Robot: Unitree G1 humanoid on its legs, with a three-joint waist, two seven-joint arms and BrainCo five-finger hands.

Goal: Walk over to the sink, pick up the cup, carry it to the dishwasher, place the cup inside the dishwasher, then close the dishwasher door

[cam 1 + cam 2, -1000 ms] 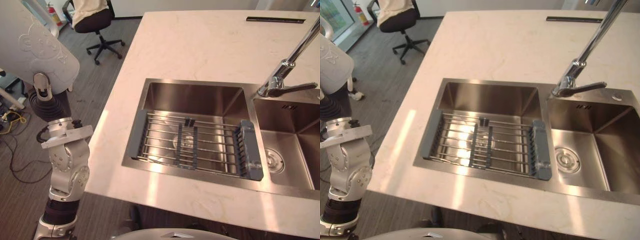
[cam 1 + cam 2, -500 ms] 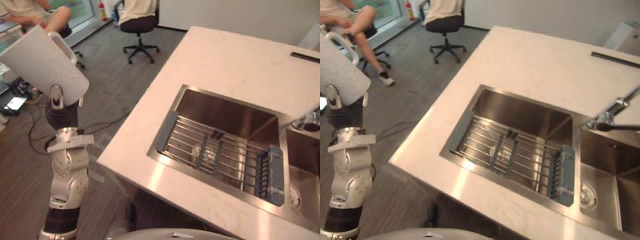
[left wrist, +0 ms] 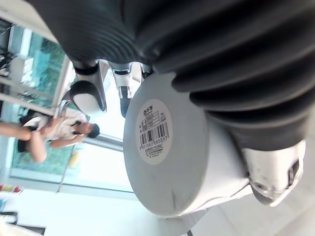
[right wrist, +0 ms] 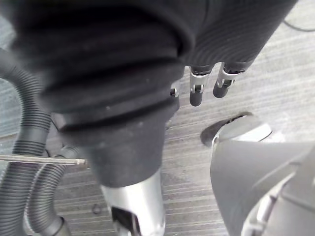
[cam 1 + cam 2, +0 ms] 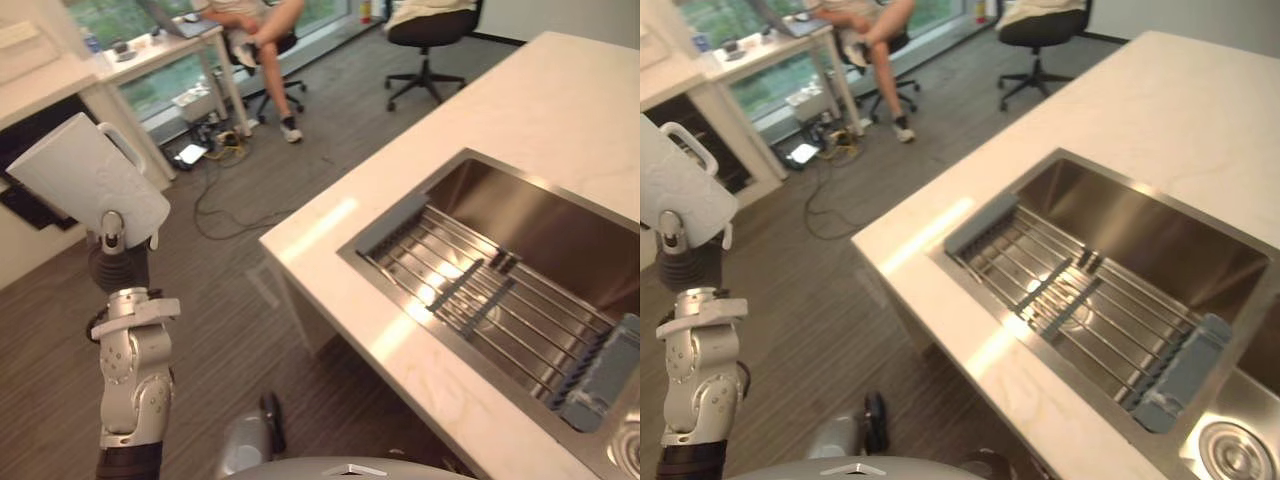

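Carrying white cup aloft, gripped in left robot hand, well apart from sink in bench; right robot hand slack, empty. Probably mid-carry; next up: reaching dishwasher, lowering cup inside.

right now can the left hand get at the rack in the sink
Probably not. The left hand is curled round the cup, held up over the floor left of the counter; the rack lies in the sink past the counter's edge, well off to the right.
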